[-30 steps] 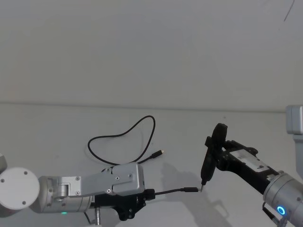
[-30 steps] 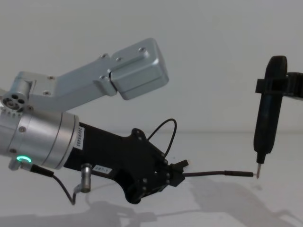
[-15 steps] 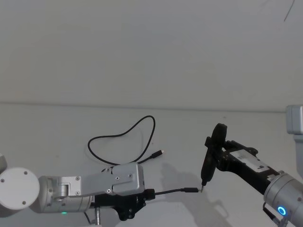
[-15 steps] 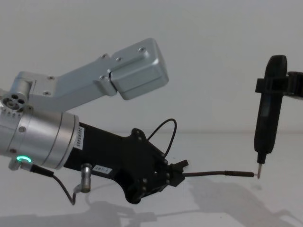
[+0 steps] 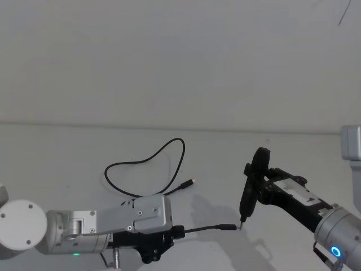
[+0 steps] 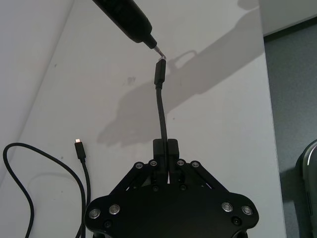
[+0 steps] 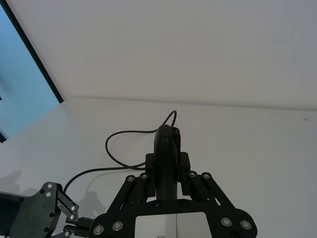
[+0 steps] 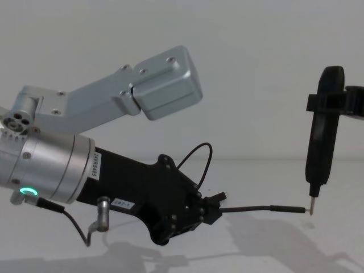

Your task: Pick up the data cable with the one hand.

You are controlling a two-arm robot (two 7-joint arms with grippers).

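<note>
The data cable [image 5: 203,228] is thin and black. Its loop lies on the white table [image 5: 67,152], with a small plug [image 5: 192,182] at the free end. My left gripper [image 5: 175,231], the one hand with the silver cylinder and green ring light, is shut on the cable's other end just above the table. From the left gripper [image 6: 165,147] a short stretch of cable [image 6: 161,109] sticks out to a slim rod-like plug [image 5: 228,227]. My right gripper [image 5: 255,182] is shut on an upright black pointed tool [image 8: 321,148]. The tool's tip touches that plug.
The table's far edge meets a plain white wall [image 5: 180,56]. A short grey wire with a silver plug [image 8: 102,213] hangs under the left wrist. A blue panel [image 7: 25,74] shows at the side in the right wrist view.
</note>
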